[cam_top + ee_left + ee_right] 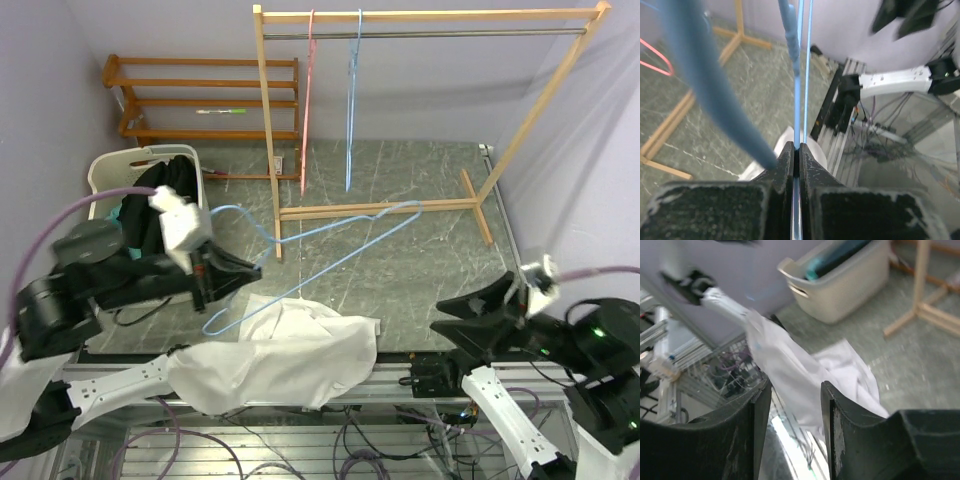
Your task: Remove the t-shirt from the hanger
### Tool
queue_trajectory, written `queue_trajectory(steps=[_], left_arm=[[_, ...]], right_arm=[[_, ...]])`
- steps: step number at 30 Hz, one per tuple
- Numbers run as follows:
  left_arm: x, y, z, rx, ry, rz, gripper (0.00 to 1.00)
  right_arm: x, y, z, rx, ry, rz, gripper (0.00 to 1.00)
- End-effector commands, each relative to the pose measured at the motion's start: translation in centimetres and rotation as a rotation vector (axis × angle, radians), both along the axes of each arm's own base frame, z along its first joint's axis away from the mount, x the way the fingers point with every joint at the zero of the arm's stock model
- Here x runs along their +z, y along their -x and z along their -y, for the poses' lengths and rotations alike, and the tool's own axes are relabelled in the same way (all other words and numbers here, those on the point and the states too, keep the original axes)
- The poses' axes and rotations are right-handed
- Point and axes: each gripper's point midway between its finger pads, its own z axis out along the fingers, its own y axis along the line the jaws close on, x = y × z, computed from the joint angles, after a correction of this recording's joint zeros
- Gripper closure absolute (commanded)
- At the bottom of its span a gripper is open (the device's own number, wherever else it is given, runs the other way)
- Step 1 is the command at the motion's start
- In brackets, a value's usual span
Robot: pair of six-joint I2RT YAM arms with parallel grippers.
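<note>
The white t-shirt lies crumpled at the table's near edge and hangs partly over it. A light blue wire hanger is held just above it and looks bare. My left gripper is shut on the hanger's wire; in the left wrist view the wire runs out from between the closed jaws of that gripper. My right gripper stands open to the right of the shirt and apart from it. In the right wrist view the t-shirt shows beyond my gripper, with nothing between its jaws.
A wooden clothes rack stands at the back with a pink hanger and a blue hanger on its rail. A white laundry basket with dark clothes sits at the left. A wooden shelf stands behind it.
</note>
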Motion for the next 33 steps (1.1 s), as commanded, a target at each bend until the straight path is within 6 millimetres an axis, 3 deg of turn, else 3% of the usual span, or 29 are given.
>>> queue_trajectory(steps=[1, 4, 7, 14, 18, 33], left_arm=[[-2.4, -0.6, 3.9, -0.125, -0.084, -0.022, 0.93], [-4.2, 0.8, 5.7, -0.282, -0.141, -0.065, 0.93], [-5.8, 2.3, 6.8, -0.422, -0.179, -0.109, 0.93], [-6.3, 3.6, 7.6, -0.549, -0.178, -0.119, 0.93], [-6.0, 3.6, 7.8, -0.562, -0.174, -0.116, 0.93], [-4.7, 2.0, 9.2, -0.513, -0.148, -0.093, 0.93]], right_arm=[[6.1, 6.0, -1.0, 0.268, -0.082, 0.227, 0.55], [8.7, 7.4, -0.9, 0.297, -0.109, 0.313, 0.53], [9.6, 6.3, -1.1, 0.284, -0.104, 0.308, 0.52], [6.5, -0.5, -2.5, 0.220, -0.048, 0.130, 0.51], [5.3, -2.4, -3.4, 0.242, -0.038, 0.076, 0.51], [3.0, -1.7, -4.2, 0.358, -0.068, 0.006, 0.52]])
